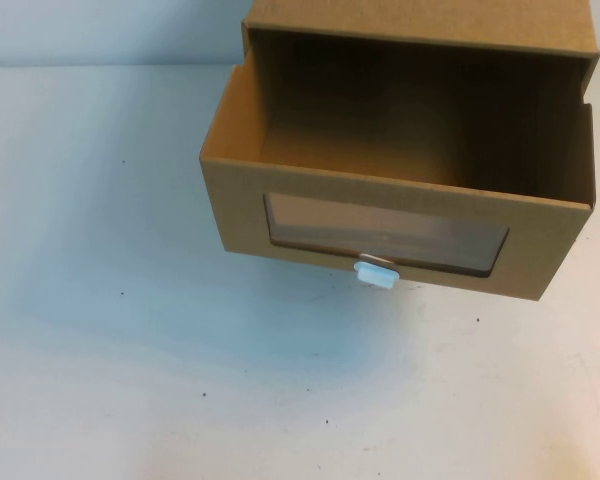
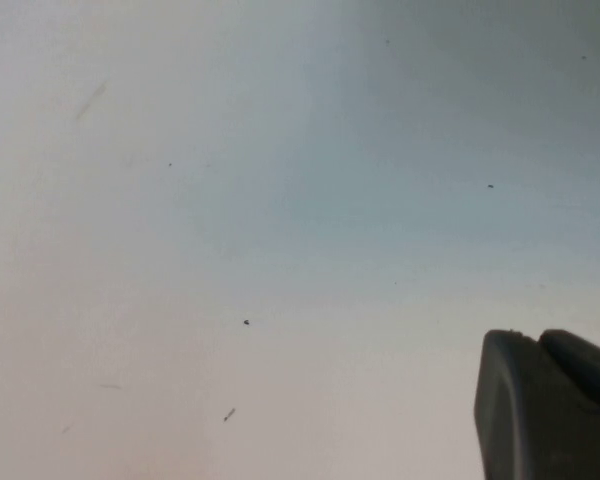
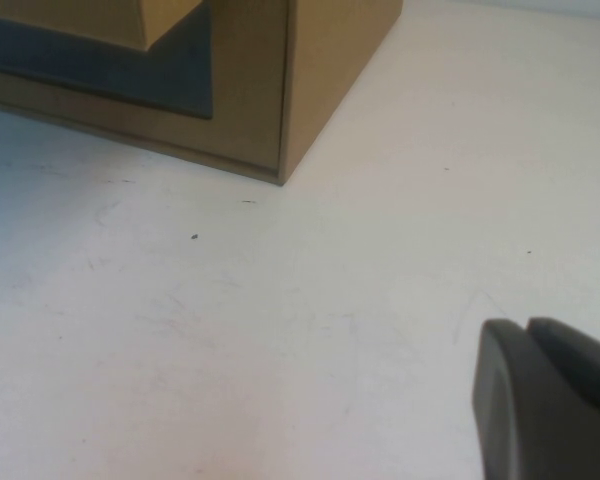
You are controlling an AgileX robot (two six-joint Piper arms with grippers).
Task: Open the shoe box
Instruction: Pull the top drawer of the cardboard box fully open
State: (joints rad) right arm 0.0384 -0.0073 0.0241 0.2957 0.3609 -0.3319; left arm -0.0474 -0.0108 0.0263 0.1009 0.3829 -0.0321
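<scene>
The shoe box (image 1: 400, 215) ran past the high view's upper edge, its back unseen. The left claw (image 2: 546, 400) over the table (image 2: 230, 200) and the right claw (image 3: 546, 400) near the box's corner were cropped by their wrist views' borders.

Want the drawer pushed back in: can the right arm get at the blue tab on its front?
Probably yes. The right gripper, shut, hovers over the table near the front corner of the drawer, with nothing between it and the blue tab. The left gripper, also shut, is over the table elsewhere.
</scene>
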